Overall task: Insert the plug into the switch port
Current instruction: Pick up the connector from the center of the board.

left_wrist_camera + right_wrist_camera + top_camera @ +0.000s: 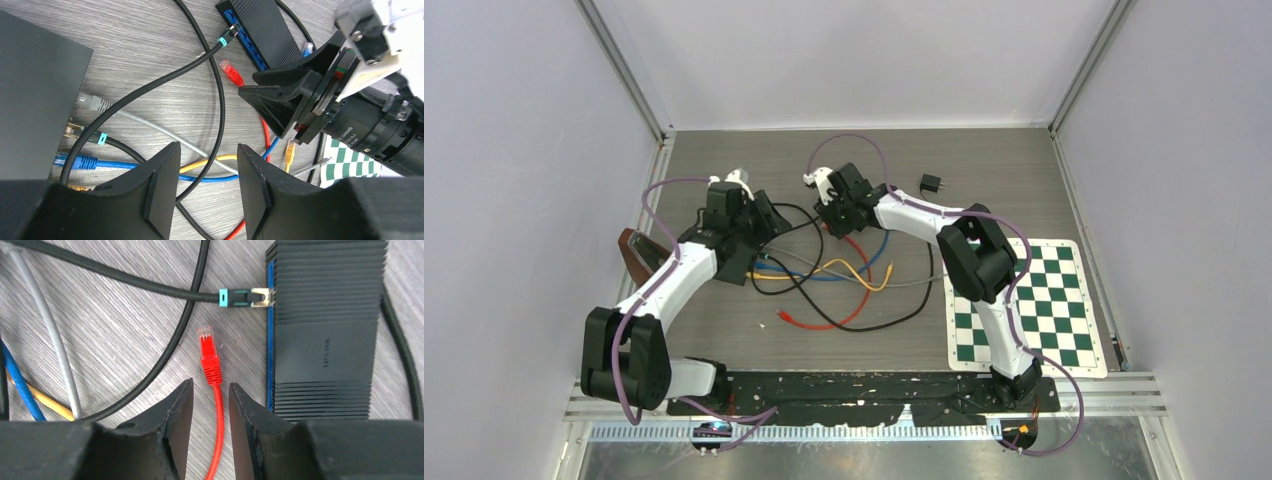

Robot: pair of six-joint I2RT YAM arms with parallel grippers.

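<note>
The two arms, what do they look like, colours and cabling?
The left arm and right arm have white links, black joints and a purple cable looped alongside. The left gripper and right gripper have matte black wedge-shaped fingers. A white mount sits on the right wrist.

Two switches: a ribbed switch [325,330] and a plain switch [35,100]. One each: red cable [217,430], blue cable [120,166], yellow cable [210,161], grey cable [56,340], checkerboard [1044,300]. Black cables [125,280]: number unclear.

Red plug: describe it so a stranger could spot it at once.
In the right wrist view, find the black switch with its blue port strip. Just left of that strip lies the red plug, its cable running between the right pincer's fingers. Unlike the teal-collared plug above, it sits in no port.
</note>
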